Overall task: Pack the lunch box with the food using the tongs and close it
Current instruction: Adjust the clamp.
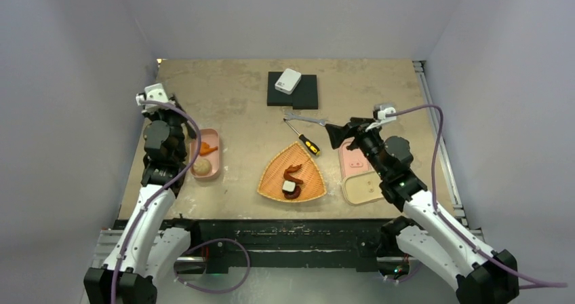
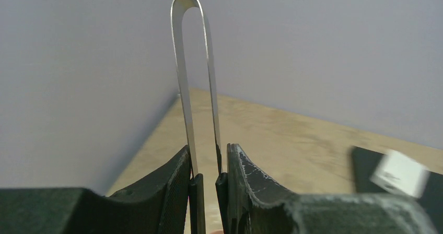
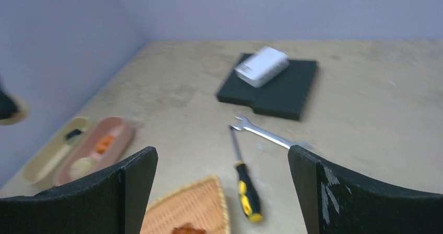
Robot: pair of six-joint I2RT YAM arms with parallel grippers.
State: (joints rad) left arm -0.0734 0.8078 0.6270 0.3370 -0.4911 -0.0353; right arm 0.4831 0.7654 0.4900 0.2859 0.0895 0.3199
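Left end effector (image 2: 208,182) clamps the tongs (image 2: 182,88) below their bend: thin, springy metal, likely light and slippery. Right end effector (image 3: 222,161) gapes empty, right of the woven tray (image 1: 310,175).

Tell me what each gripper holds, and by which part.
The left gripper is shut on the tongs, pinching both thin arms partway along, the joined bend sticking out beyond the gripper. The right gripper is open, holding nothing.

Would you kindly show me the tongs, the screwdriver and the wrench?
tongs (image 2: 184,103), left wrist view, on its left arm.
screwdriver (image 3: 246,191), right wrist view, on the handle.
wrench (image 3: 271,136), right wrist view, on the shaft's middle.
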